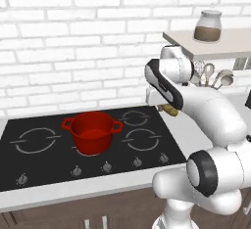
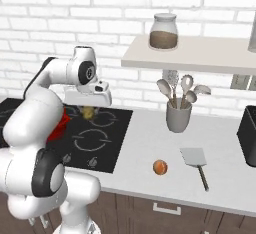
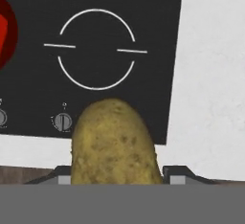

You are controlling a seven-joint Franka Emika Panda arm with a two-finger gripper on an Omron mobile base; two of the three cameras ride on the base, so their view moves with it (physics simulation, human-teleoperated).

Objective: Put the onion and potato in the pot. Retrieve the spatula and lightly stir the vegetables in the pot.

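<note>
I have the potato (image 3: pixel 114 141) clamped between my fingers (image 3: pixel 117 179) above the hob's right burners, the onion (image 2: pixel 160 167) waiting on the worktop; next I carry it left and release over the pot (image 1: pixel 91 131).

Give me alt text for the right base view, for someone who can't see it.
A white robot arm holds a potato in its gripper above a black cooktop, beside a red pot mostly hidden by the arm. On the white counter lie an onion and a spatula, with a utensil holder behind.
</note>
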